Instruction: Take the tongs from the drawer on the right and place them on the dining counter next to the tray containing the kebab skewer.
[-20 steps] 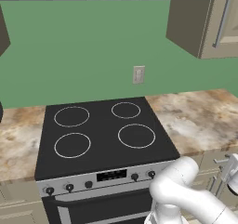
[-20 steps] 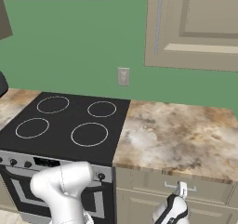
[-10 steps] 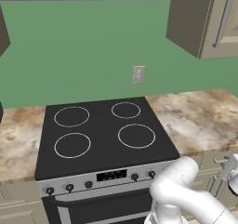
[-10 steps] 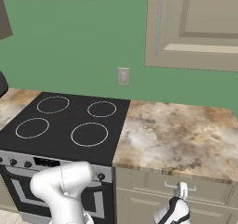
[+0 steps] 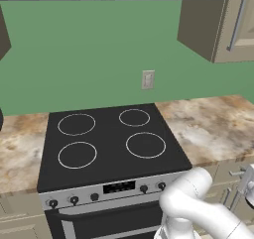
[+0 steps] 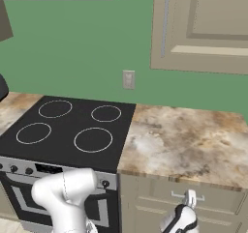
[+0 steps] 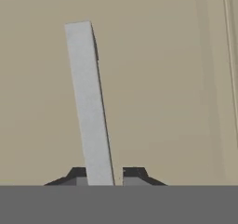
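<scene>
Since the earlier frames almost nothing has shifted: the arm holds the same low reach, and the base views show the same stove and cabinets from the same spot.

Left base view: the white arm (image 5: 198,203) rises from the lower right, bends at a rounded elbow in front of the oven, and runs off toward the right edge. The gripper (image 5: 246,181) is cut by that edge, at the grey drawer handle (image 5: 237,173) on the beige drawer (image 5: 223,176) under the marbled worktop (image 5: 208,126). The black stove (image 5: 106,144) sits to the left. The jaws are too small and too cropped here to read.

Right base view: the arm's elbow (image 6: 65,191) sits low at the left, before the oven door. The hand comes up from the bottom edge, and the gripper (image 6: 190,198) points up at the handle (image 6: 189,196) on the drawer front (image 6: 184,198), just below the worktop (image 6: 189,142). The wrist is cut off by the bottom edge.

Hand view: the grey handle bar (image 7: 89,102) runs slightly tilted across the beige drawer front (image 7: 167,88). It passes straight between the two dark fingertips (image 7: 76,174), which are not yet closed on it. The drawer is closed, so the tongs are hidden from sight.
</scene>
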